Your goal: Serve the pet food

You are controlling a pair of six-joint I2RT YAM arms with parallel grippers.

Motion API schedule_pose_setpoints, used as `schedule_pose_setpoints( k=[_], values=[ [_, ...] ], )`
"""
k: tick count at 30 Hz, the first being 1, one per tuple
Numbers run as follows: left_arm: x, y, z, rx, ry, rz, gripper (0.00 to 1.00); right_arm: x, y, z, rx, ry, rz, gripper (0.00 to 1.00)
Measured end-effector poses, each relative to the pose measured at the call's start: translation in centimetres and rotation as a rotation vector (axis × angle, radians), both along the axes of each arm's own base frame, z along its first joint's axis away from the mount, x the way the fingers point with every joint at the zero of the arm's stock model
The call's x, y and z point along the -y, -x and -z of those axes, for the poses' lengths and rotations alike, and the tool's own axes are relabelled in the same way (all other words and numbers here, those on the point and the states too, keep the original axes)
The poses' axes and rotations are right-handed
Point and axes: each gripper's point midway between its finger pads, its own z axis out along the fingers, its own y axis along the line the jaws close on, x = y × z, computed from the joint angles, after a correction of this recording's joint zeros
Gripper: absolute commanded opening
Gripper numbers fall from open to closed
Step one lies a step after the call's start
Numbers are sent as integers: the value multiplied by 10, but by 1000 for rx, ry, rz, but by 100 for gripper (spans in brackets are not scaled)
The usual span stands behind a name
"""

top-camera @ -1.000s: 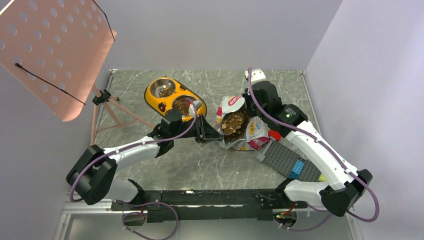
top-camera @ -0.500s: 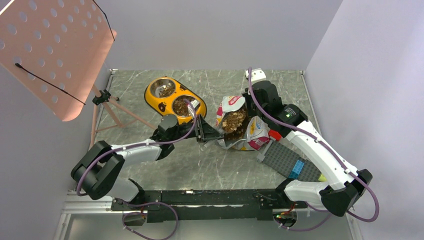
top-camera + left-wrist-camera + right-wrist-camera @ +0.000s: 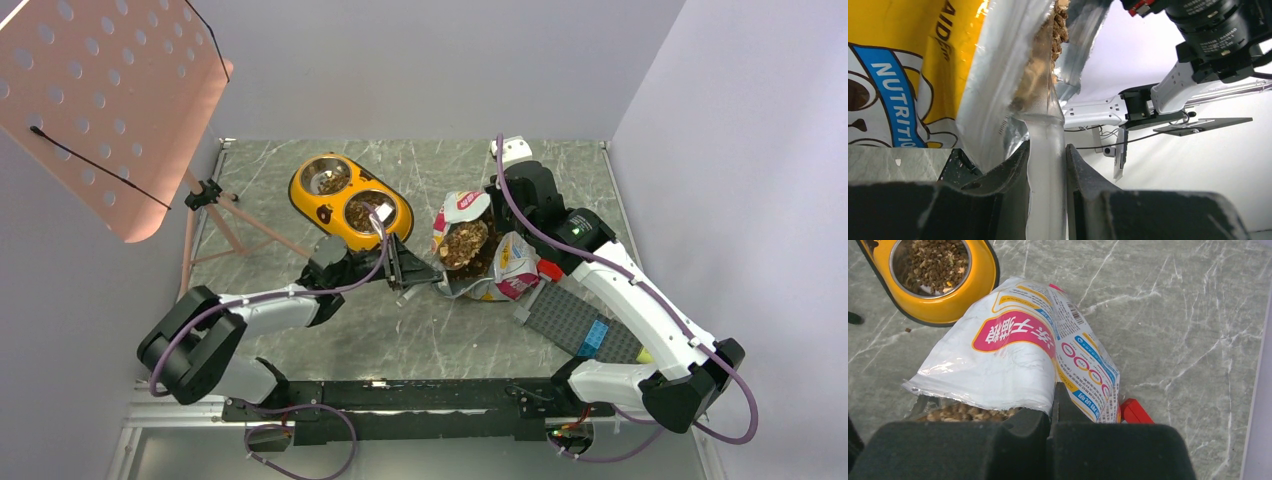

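Observation:
The pet food bag [image 3: 505, 262] lies open on the marble table, with brown kibble [image 3: 465, 243] showing in its mouth. My right gripper [image 3: 495, 212] is shut on the bag's far edge [image 3: 1013, 350], pinching the foil at the right gripper's [image 3: 1052, 400] tips. My left gripper [image 3: 400, 270] is shut on the handle of a clear plastic scoop [image 3: 1047, 190]. The scoop's cup lies against the bag's silver lining [image 3: 998, 75], with kibble [image 3: 1048, 50] seen through it. The yellow double bowl [image 3: 312, 210] stands to the left; both steel cups hold kibble [image 3: 935, 262].
A pink perforated music stand [image 3: 100, 100] on a tripod [image 3: 215, 195] rises at the left. A red piece [image 3: 1135, 412] lies by the bag. A grey baseplate [image 3: 570, 315] with a blue brick [image 3: 593, 338] lies under the right arm.
My left gripper has turned the scoop a little and risen slightly, still between the bowl and the bag. The right arm and bag have stayed put.

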Motion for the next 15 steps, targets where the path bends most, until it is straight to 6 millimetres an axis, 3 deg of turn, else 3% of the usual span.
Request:
schedule_pose_setpoints(
  k=[6,11,15],
  values=[
    [4,4,7,-9,-37,10,0,0,0,0,1,-1,0,0],
    [14,1,-8,37,-31,39,0,0,-1,1,-1,-1,1,0],
    [2,12,-4,43,-46,27,0,0,-2,0,0,-1,2,0]
  ],
)
